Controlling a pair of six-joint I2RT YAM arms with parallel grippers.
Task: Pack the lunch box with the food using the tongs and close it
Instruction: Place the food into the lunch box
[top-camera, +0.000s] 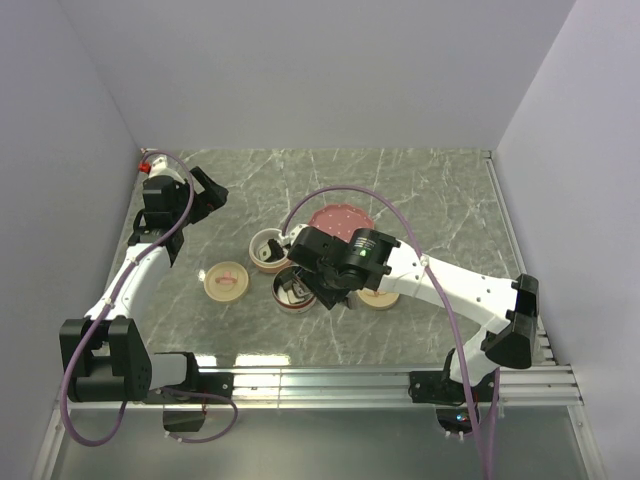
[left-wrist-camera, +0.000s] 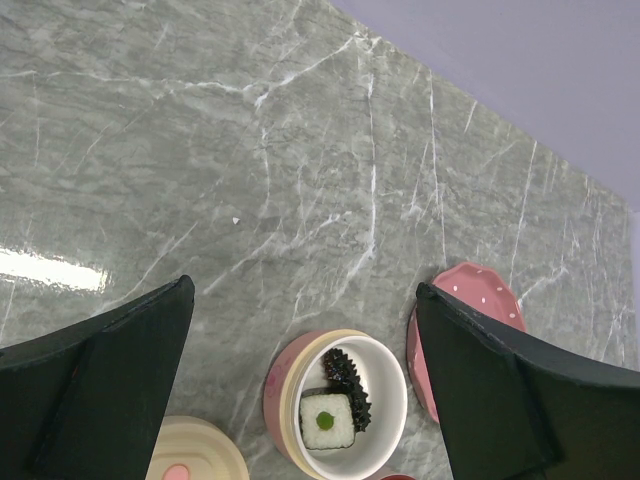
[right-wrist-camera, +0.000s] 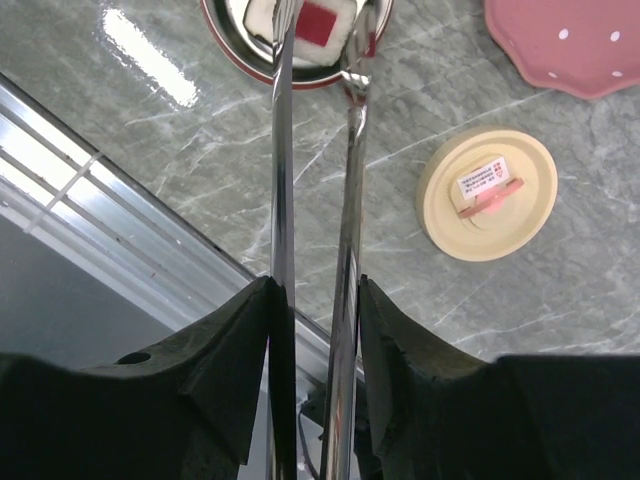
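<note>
My right gripper is opening around the tongs, one finger pressing on the outside of each thin metal arm. The arms run parallel, a small gap apart. Their tips reach into a red-rimmed lunch box bowl, on either side of a food piece with a white body and red centre. A pink and cream lunch box bowl holds a white food piece with a green centre and a dark spiky piece. My left gripper hangs open above the table behind it, holding nothing.
A red plate lies behind the bowls. One cream lid rests left of the red bowl; another cream lid rests right of it, beside my right arm. A metal rail runs along the near table edge.
</note>
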